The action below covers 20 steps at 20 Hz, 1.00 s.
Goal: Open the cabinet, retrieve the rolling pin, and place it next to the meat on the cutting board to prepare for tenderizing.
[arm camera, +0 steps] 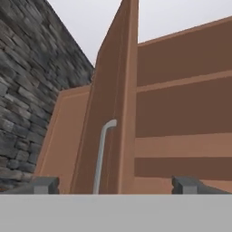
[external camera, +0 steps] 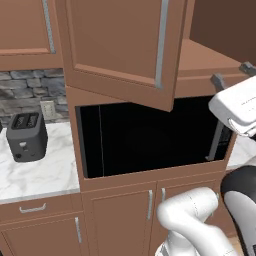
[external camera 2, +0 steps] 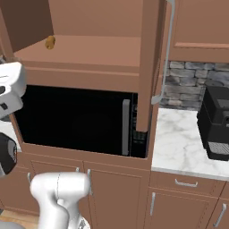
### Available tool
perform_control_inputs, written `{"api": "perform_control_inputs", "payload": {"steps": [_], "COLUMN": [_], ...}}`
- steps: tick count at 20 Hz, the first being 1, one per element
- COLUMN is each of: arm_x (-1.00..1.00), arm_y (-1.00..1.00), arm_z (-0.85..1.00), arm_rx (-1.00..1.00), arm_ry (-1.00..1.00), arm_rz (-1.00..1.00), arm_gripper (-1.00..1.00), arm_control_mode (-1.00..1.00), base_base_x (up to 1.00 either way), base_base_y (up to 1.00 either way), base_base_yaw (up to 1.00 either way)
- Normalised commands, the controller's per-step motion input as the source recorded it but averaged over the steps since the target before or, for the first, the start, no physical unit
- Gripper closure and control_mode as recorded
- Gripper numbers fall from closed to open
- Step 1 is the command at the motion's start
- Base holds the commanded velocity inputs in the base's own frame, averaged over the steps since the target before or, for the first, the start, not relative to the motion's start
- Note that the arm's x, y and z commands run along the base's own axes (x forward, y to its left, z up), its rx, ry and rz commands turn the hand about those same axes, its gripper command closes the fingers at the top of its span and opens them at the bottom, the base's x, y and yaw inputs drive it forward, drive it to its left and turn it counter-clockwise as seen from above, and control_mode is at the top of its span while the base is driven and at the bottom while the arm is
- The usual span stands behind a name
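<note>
The cabinet (external camera: 200,55) stands open, and its left door (external camera: 120,45) with a long silver bar handle (external camera: 161,45) swings out toward me. In the right base view the right door (external camera 2: 147,67) is seen edge-on, swung out. A small tan piece, the rolling pin (external camera 2: 50,42), lies far back on the cabinet shelf. My gripper (external camera: 232,74) is open out in front of the cabinet with nothing between its fingers. The hand view has the gripper (arm camera: 115,185) facing a door edge (arm camera: 122,113) and its handle (arm camera: 102,154). The meat and the cutting board are out of view.
A black microwave (external camera: 145,137) fills the niche under the cabinet. A dark toaster (external camera: 26,136) sits on the marble counter (external camera: 40,175) at the left. A black coffee machine (external camera 2: 217,123) stands on the counter at the right. Low cabinets run below.
</note>
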Motion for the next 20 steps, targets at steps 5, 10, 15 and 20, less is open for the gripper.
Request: {"api": "perform_control_inputs", "payload": {"steps": [5, 10, 15, 20], "arm_x": [0.10, 0.42, 0.78, 0.85], "arm_y": [-0.38, -0.27, -0.13, -0.03], "arm_z": [-0.10, -0.07, -0.06, -0.02], "arm_rx": [0.03, 0.00, 0.00, 0.00], "arm_ry": [0.00, 0.01, 0.05, 0.07], "arm_rz": [0.19, 0.19, 0.18, 0.14], "arm_gripper": [-1.00, -1.00, -1.00, -1.00], "arm_control_mode": [-1.00, -1.00, -1.00, -1.00], "base_base_x": [0.00, 0.00, 0.00, 0.00], "base_base_y": [0.00, 0.00, 0.00, 0.00], "base_base_yaw": [0.00, 0.00, 0.00, 0.00]}}
